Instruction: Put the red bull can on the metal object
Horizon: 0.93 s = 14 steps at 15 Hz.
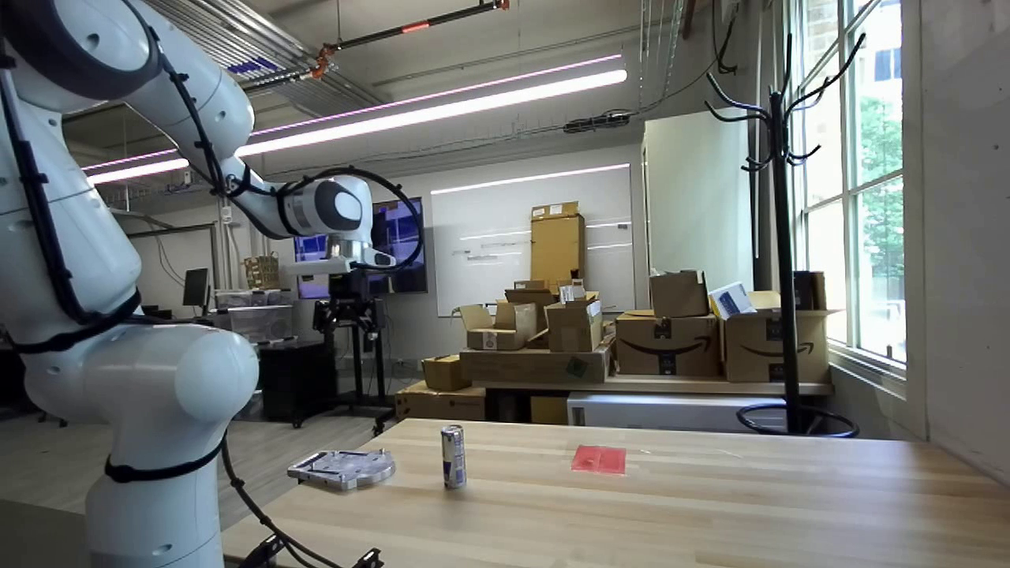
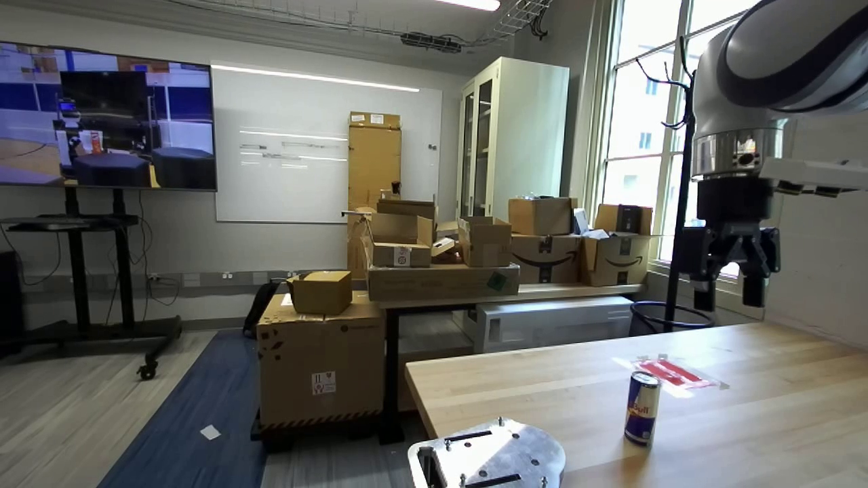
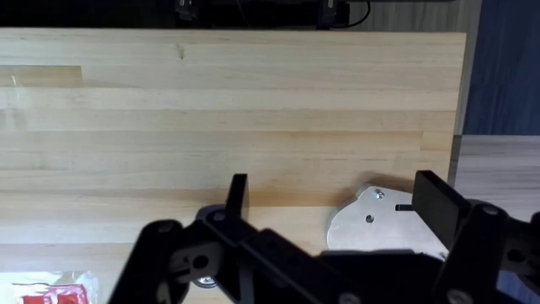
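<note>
The red bull can (image 1: 454, 457) stands upright on the wooden table. In an exterior view its blue and silver side (image 2: 641, 410) faces the camera. In the wrist view only a sliver of its round silvery top (image 3: 206, 282) shows behind the gripper's left finger. The metal object (image 1: 343, 468) lies flat at the table's edge, apart from the can. Its pale top with holes and slots also shows in an exterior view (image 2: 505, 451) and, partly covered by the gripper, in the wrist view (image 3: 379, 228). My gripper (image 2: 729, 298) is open, empty and high above the table; its fingers (image 3: 335, 194) are wide apart.
A flat red item (image 1: 599, 460) in clear plastic lies on the table (image 1: 710, 505) beyond the can; it also shows in the wrist view (image 3: 55, 293). Cardboard boxes (image 1: 667, 345) and a black coat stand (image 1: 785, 237) stand behind the table.
</note>
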Available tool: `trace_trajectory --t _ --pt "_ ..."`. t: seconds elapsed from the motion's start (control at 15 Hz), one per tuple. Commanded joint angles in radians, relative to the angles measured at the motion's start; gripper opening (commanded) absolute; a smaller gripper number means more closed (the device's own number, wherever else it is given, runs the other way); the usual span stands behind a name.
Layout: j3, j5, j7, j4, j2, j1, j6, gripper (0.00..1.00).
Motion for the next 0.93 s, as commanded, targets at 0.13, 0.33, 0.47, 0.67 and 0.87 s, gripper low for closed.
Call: trace_trajectory --t 0.13,0.33,0.47,0.67,0.87 --pt "-0.044 -0.035 -0.011 0.117 0.220 -0.042 0.130 1.00" --pt "-0.075 -0.041 -0.016 0.169 0.337 -0.064 0.188 1.00" --pt "-0.092 -0.038 -0.019 0.211 0.416 -0.075 0.219 1.00" --pt "-0.107 -0.047 -0.007 0.270 0.527 -0.088 0.267 1.00" --pt "-0.112 -0.052 0.003 0.323 0.626 -0.091 0.316 1.00"
